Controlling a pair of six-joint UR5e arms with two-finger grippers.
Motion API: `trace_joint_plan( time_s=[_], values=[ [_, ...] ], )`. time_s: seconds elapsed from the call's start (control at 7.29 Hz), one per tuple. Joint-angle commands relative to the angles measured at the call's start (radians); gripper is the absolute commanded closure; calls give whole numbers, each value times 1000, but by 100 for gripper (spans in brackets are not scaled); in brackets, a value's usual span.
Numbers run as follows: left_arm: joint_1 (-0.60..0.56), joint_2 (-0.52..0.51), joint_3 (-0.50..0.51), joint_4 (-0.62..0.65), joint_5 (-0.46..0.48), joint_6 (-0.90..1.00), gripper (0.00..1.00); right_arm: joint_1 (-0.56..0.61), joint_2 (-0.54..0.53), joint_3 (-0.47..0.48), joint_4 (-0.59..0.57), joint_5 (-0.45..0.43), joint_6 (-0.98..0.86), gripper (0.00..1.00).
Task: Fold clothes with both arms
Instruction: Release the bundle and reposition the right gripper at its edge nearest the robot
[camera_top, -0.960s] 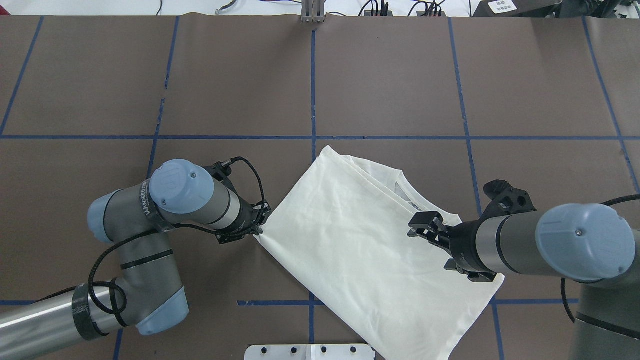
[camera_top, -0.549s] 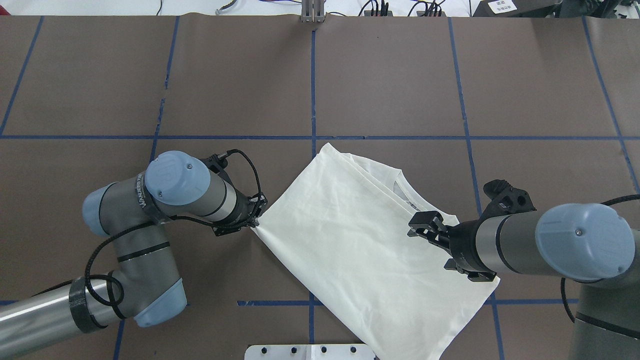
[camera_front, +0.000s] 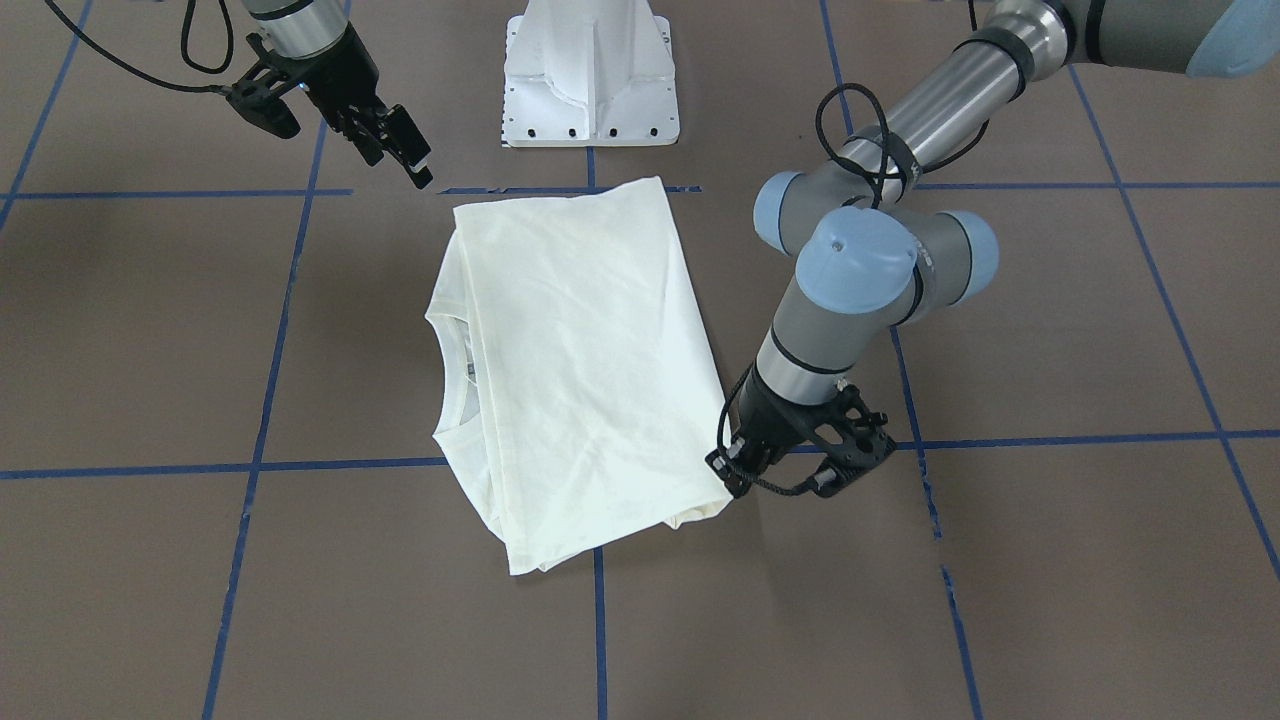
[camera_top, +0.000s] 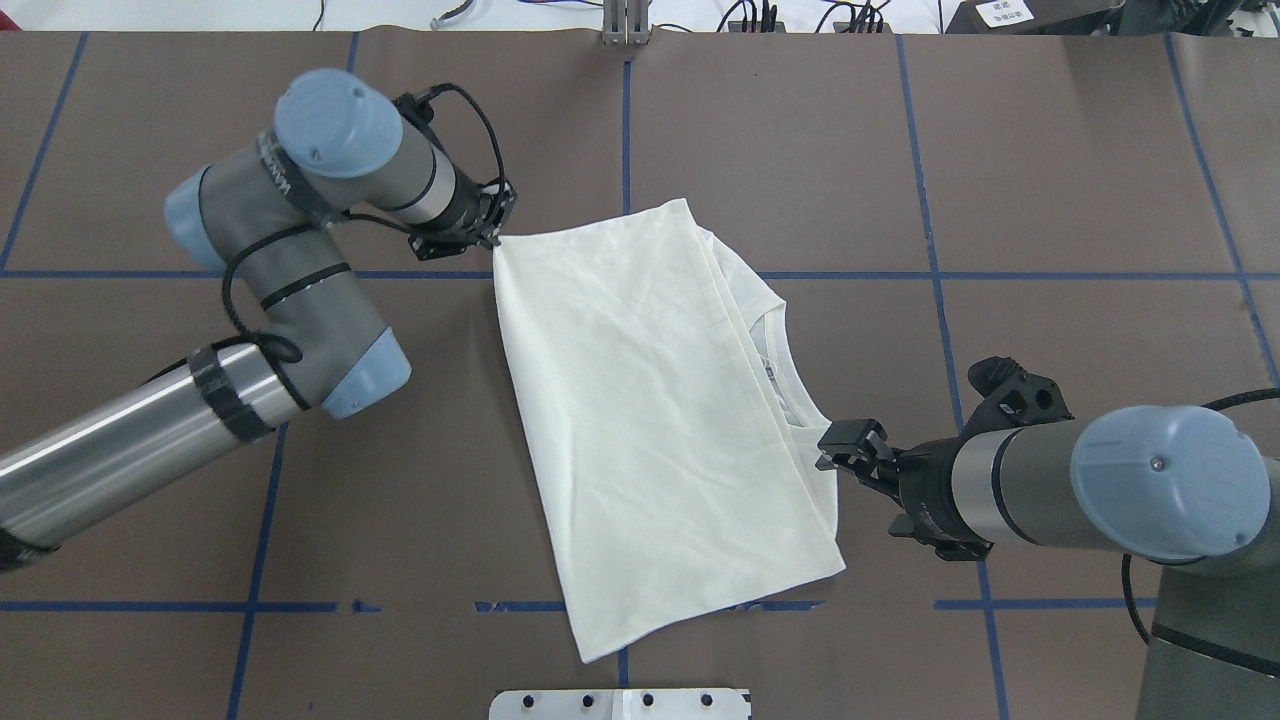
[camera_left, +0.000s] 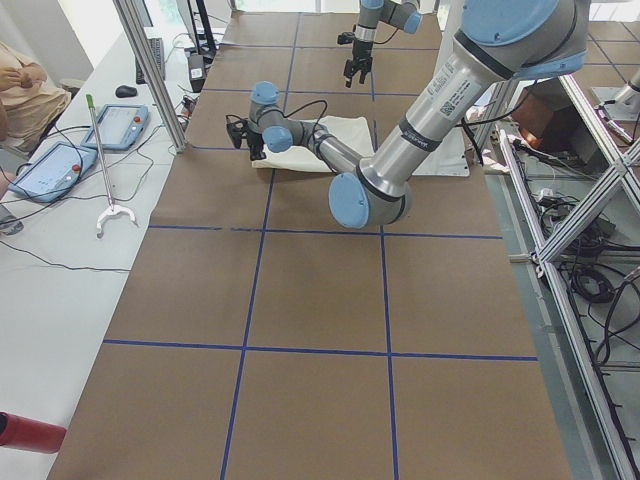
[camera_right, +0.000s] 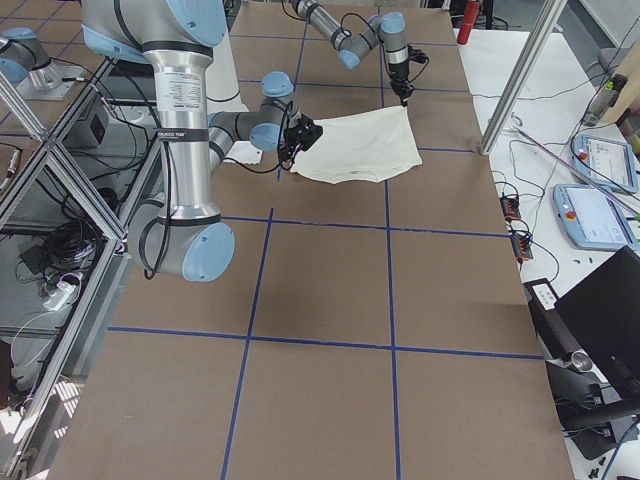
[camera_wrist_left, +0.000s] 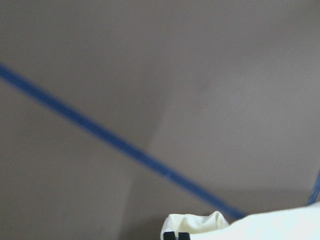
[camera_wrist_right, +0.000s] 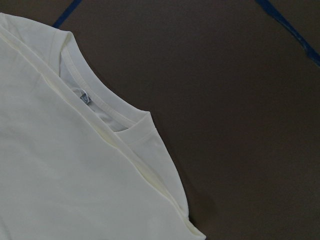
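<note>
Left wrist view blurred. I make out only the tips of the left pincer (camera_wrist_left: 177, 236), cropped at the bottom edge, against a bunched T-shirt (camera_wrist_left: 260, 229) corner. Overhead, its wrist hides them. Side views: grip too small to judge.

1. The table (camera_top: 800, 150) is covered with a matt dark-brown sheet.
2. Blue tape lines (camera_top: 930, 200) divide the sheet into large squares. The cross line nearest the robot is broken in places.
3. A shirt (camera_top: 660, 420) lies on the table, folded into a long rectangle, plain cream side up and askew to the grid. It covers the middle lengthwise line and reaches from one cross line to the next.
4. Its ribbed neck (camera_top: 775, 365) opens on the long edge toward the robot's right.
5. A white base (camera_front: 590, 80) stands at the robot's edge of the table, near the shirt's end but apart from it.
</note>
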Motion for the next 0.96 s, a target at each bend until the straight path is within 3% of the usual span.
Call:
trace_joint_plan(
  time_s=[0.0,0.14,0.41,0.82],
  values=[
    [-46,-91,148,-105,6,12,65,-4,25,-24,0,-2,3,0],
    [-46,-61,24,-69,3,3,56,-4,82,-71,0,-3,7,0],
    [-41,133,-320,42,-119,-5,54,-25,200,-202,-5,-23,20,0],
    [-40,165,-363,45,-118,-5,53,-82,318,-364,-16,-108,120,3]
  ],
)
